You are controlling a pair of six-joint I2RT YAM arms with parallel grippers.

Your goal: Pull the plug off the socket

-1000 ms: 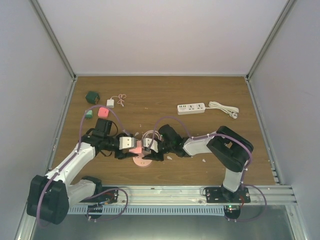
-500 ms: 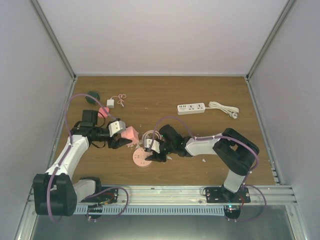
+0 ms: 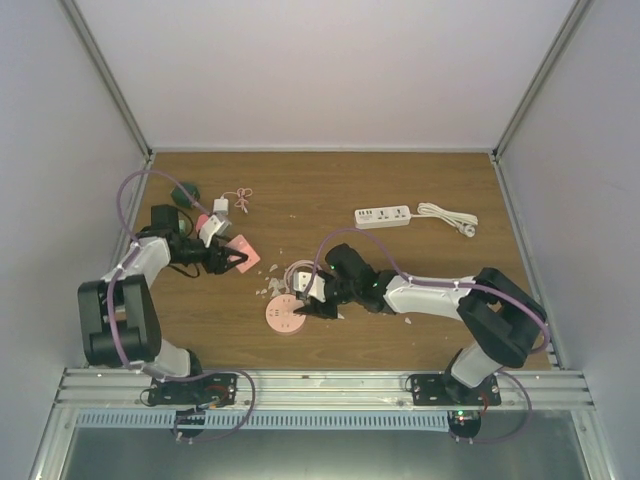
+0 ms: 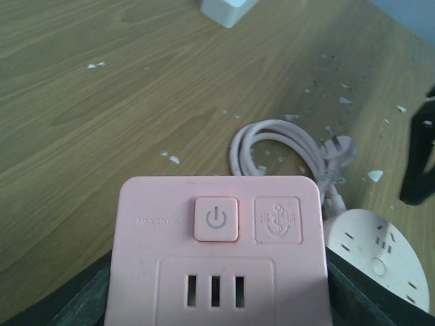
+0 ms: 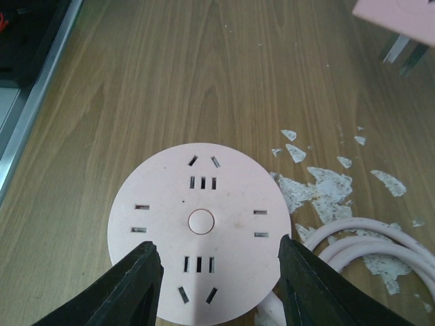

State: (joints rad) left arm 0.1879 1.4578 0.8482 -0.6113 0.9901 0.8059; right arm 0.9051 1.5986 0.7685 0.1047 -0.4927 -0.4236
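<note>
The wooden bench point(image 3: 420, 190) carries a round pink socket point(image 5: 202, 231), lying flat beside its coiled cord point(image 5: 367, 251). The right jaws hang spread wide over it, gripping nothing. Well to the left, the left jaws are clamped on the square pink plug point(image 4: 216, 265), its prongs out of the socket.

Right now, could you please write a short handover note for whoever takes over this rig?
Left gripper: shut on the pink plug cube, held off the wooden table, to the left of the socket.
Right gripper: open, with both fingers above the round pink socket, which lies flat on the table.
Done: the plug is out of the socket, and its prongs hang free in the right wrist view.
Left: probably set the plug cube down and draw both arms back.
</note>
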